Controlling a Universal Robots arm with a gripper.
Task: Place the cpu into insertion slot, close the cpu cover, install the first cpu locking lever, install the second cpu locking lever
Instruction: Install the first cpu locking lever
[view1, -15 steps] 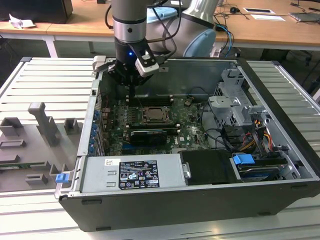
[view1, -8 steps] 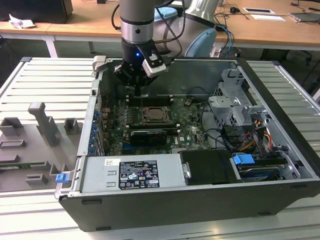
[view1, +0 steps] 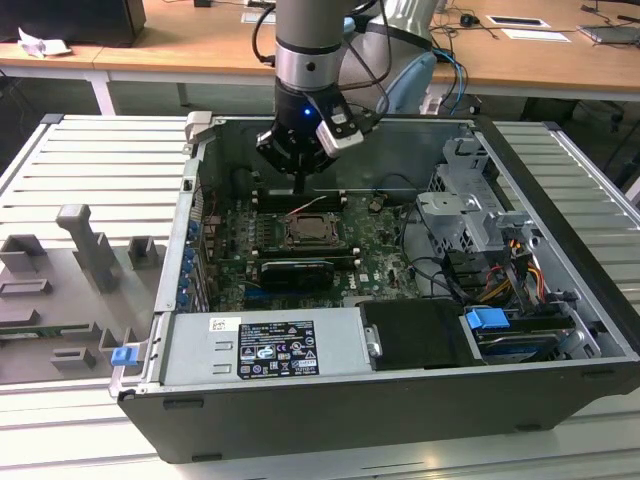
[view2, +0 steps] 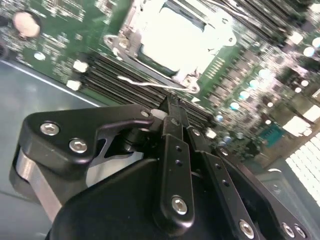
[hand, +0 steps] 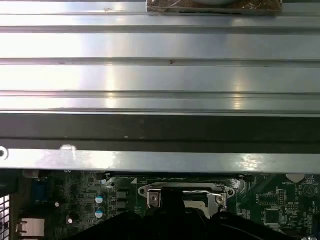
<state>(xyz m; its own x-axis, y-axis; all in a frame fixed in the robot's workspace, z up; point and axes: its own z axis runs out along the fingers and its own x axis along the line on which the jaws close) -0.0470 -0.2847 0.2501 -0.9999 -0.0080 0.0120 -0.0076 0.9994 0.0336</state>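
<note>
claw (view2: 172, 106) pressed together, tip just beside locking lever (view2: 150, 84); cpu (view2: 177, 35) just beyond, under cpu cover (view2: 127, 37).

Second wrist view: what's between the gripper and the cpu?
In the second wrist view, a thin silver lever and black memory slots lie between the gripper and the cpu.
</note>
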